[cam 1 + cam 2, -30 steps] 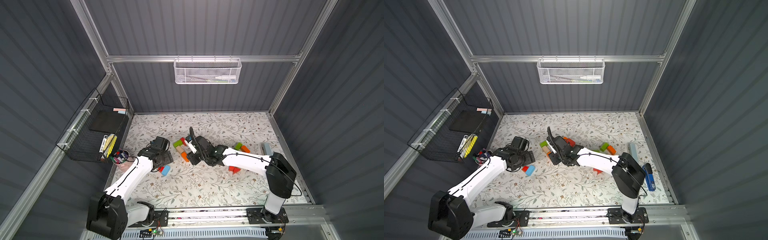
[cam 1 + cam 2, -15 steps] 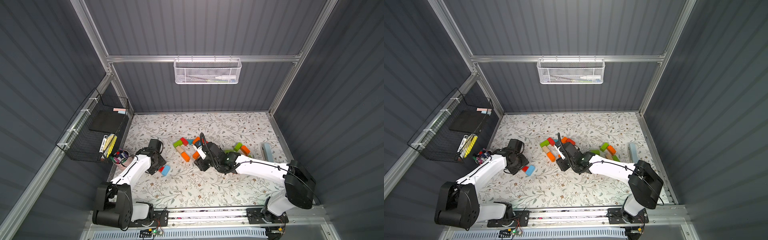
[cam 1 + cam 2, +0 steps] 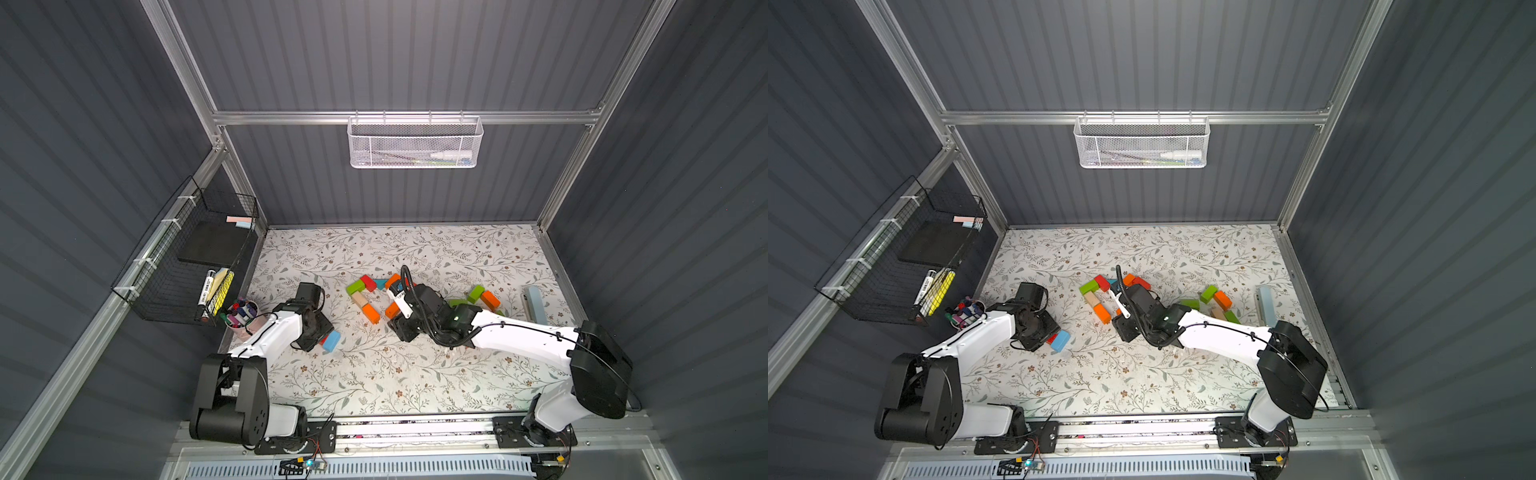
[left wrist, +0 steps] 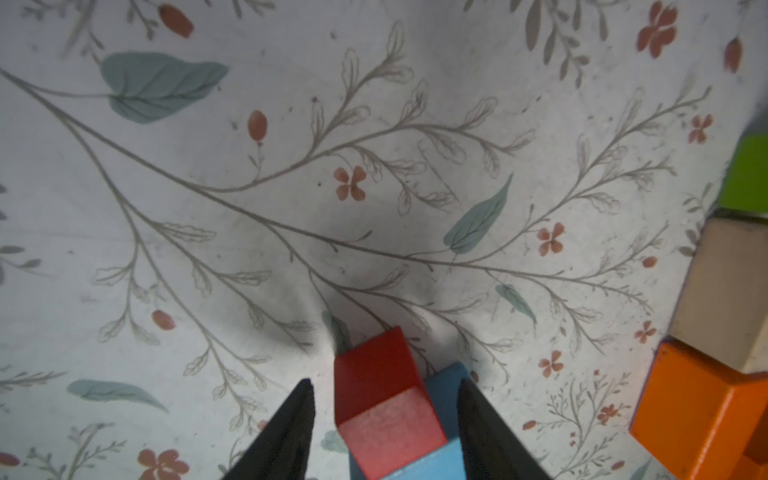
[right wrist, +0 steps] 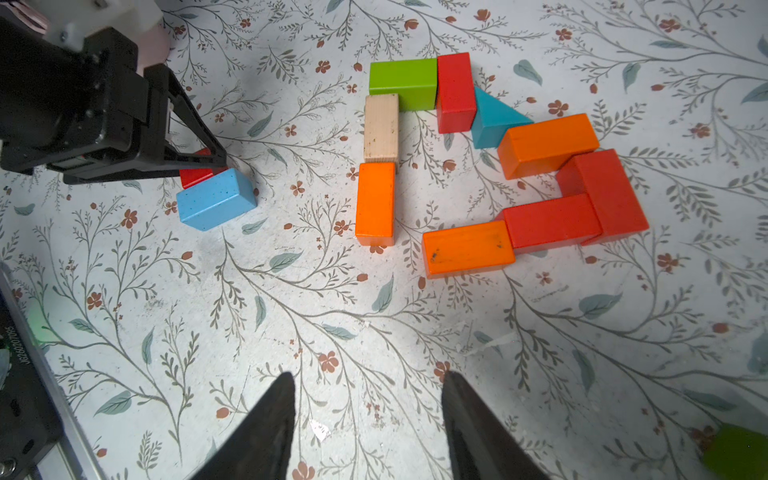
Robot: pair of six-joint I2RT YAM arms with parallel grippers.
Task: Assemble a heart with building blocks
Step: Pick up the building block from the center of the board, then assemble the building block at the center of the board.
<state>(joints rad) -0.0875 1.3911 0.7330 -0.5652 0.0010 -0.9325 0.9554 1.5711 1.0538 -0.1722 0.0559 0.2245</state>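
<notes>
In both top views the heart (image 3: 370, 312) (image 3: 1101, 312) on the mat (image 3: 415, 257) looks about half-built, with spare blocks (image 3: 490, 300) lying aside; the left wrist view has the left gripper (image 4: 384, 380) astride a red block (image 4: 386, 411), though whether it pinches it I cannot tell; the right wrist view shows the right gripper (image 5: 368, 376) parted and empty, and the heart's bottom unclosed.

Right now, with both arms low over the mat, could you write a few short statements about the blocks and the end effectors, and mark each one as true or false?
1. The right end effector grips a block. False: it is open over the bare mat, with nothing between its jaws.
2. A red cube sits between the fingers of the left end effector. True.
3. The teal wedge touches a red brick. True.
4. The blue block is joined to the teal wedge. False: it lies well apart from it, beside the left end effector.
</notes>
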